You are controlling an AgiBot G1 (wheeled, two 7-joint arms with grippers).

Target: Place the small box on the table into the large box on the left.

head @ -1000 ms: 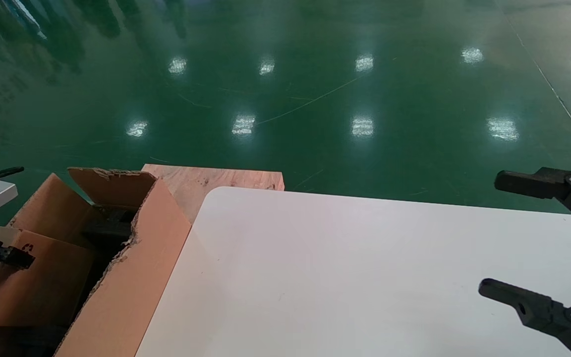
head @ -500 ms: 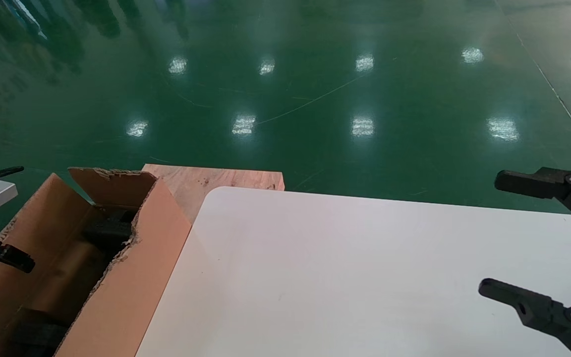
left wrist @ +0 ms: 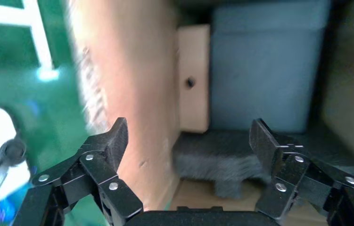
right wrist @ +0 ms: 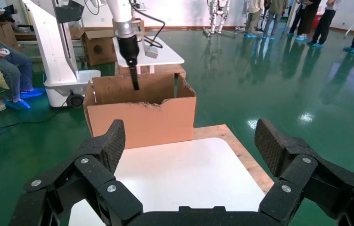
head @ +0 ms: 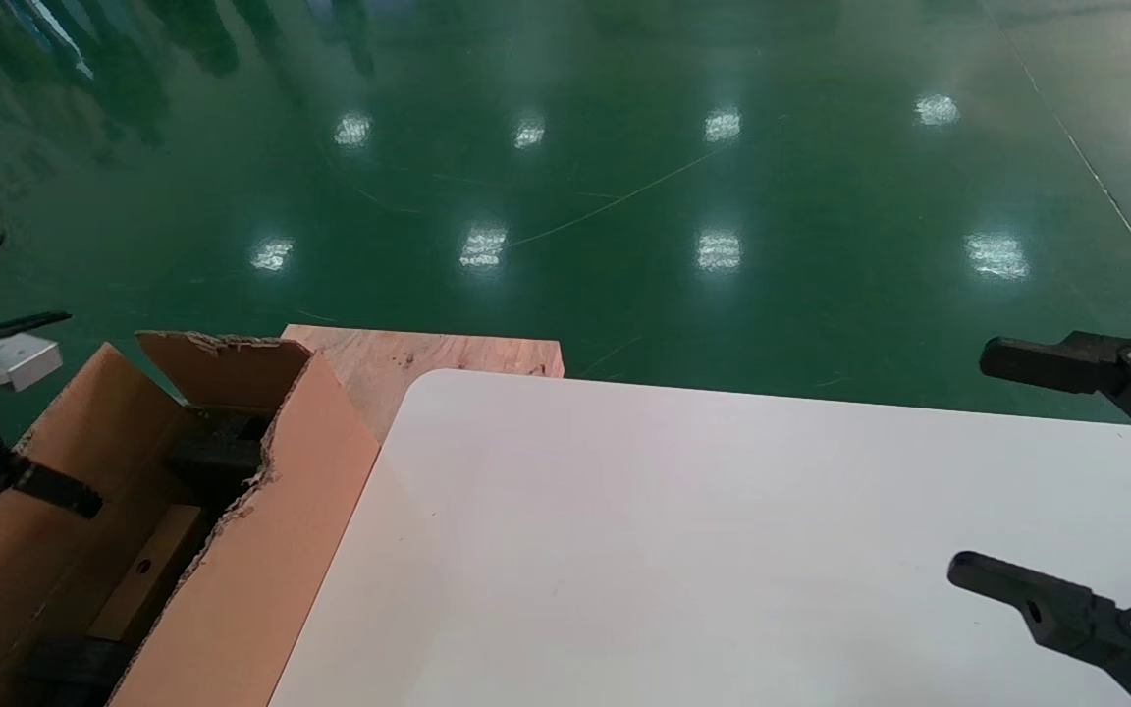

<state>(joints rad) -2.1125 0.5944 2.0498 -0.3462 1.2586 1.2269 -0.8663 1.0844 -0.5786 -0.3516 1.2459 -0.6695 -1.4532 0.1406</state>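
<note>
The small box (head: pixel 145 572) lies down inside the large box (head: pixel 261 570), its tan side with the round hole facing up. In the left wrist view the small box (left wrist: pixel 193 80) rests against the large box's wall (left wrist: pixel 132 94), beside dark foam (left wrist: pixel 222 160). My left gripper (head: pixel 35 481) hangs open and empty above the large box's opening, well apart from the small box (left wrist: pixel 189 136). My right gripper (head: pixel 978 463) is open and empty over the right side of the white table (head: pixel 673 540), also shown in the right wrist view (right wrist: pixel 191 136).
A bare plywood board (head: pixel 428 353) sticks out behind the table's rounded corner. Green glossy floor lies beyond. The right wrist view shows the large box (right wrist: pixel 139 120) past the table (right wrist: pixel 179 174), a white robot stand (right wrist: pixel 54 56) and people behind.
One second ago my left gripper held the small box in the large box's opening. It has let go, the small box has dropped to the bottom, and the gripper has risen a little.
</note>
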